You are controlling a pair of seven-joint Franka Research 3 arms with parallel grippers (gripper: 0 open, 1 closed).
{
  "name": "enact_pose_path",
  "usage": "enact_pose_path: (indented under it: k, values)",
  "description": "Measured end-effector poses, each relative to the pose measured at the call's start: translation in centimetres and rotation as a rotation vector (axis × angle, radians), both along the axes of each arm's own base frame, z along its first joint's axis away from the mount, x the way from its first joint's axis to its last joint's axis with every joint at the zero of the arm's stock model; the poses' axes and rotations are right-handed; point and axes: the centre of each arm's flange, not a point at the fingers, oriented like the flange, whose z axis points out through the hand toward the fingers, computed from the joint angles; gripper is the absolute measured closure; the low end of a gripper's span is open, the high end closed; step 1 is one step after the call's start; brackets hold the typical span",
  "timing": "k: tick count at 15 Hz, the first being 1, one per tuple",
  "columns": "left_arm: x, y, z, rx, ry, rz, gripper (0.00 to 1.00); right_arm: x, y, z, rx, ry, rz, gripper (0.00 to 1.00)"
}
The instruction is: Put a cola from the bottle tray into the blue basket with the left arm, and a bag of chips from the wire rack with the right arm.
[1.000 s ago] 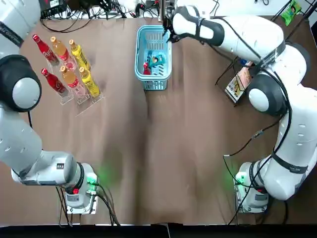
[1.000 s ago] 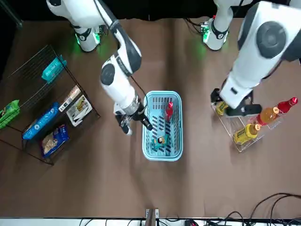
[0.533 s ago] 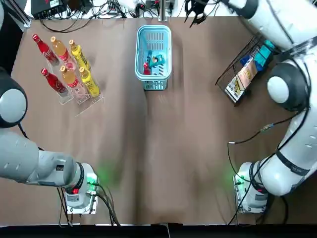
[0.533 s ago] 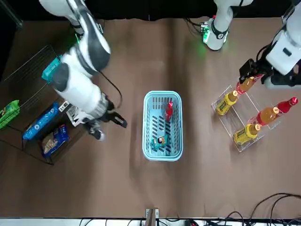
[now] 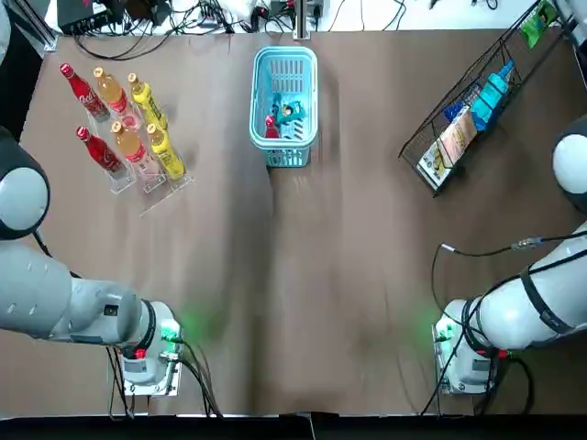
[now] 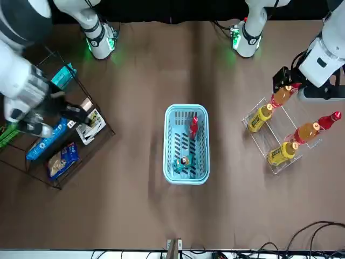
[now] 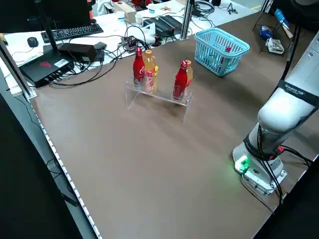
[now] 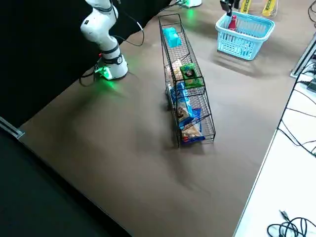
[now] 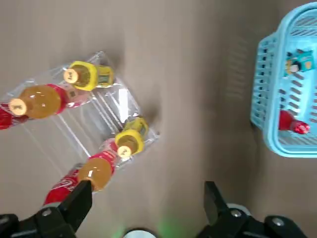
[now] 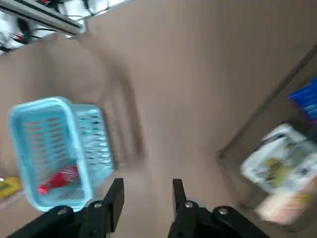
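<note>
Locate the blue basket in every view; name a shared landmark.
Top view: blue basket, far-centre table edge.
Front view: basket, centre.
Left side view: basket, upper right.
Right side view: basket, upper right.
Left wrist view: basket, partly cropped.
Right wrist view: basket, fully visible.
Shared landmark: red bottle inside it.

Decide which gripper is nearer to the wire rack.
Right. The right gripper hangs at the wire rack; the left gripper is across the table, above the bottle tray.
</note>
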Motion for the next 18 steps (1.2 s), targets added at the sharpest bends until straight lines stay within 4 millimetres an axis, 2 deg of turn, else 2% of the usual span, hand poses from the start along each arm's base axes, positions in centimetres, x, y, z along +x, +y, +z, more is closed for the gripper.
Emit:
enact_pose_path:
  k: [3, 4, 7, 9, 10, 15, 18]
  values:
    - [0.0, -0.5, -0.4, 0.03, 0.002, -0.017, 0.0, -1.1, -4.3, 0.7, -0.143, 0.004, 0.157, 0.52]
    - [0.0, -0.8, -0.5, 0.031, 0.003, -0.023, 0.0, -1.5, -5.6, 0.7, -0.184, 0.018, 0.209, 0.48]
    - [0.1, -1.2, -0.8, 0.031, 0.009, -0.029, 0.0, -2.5, -8.5, 1.3, -0.221, 0.028, 0.281, 0.23]
    - [0.2, -1.2, -1.0, 0.032, 0.013, -0.026, 0.0, -3.6, -9.1, 1.6, -0.234, 0.029, 0.294, 0.05]
    - [0.3, -1.2, -1.1, 0.032, 0.014, -0.023, 0.0, -4.6, -9.0, 1.5, -0.24, 0.034, 0.303, 0.0]
    - [0.4, -0.8, -1.1, 0.032, 0.014, -0.015, 0.0, -6.3, -9.3, 1.8, -0.279, 0.037, 0.309, 0.0]
    - [0.4, -0.7, -1.1, 0.032, 0.014, -0.013, 0.0, -6.4, -9.5, 2.3, -0.282, 0.005, 0.3, 0.0]
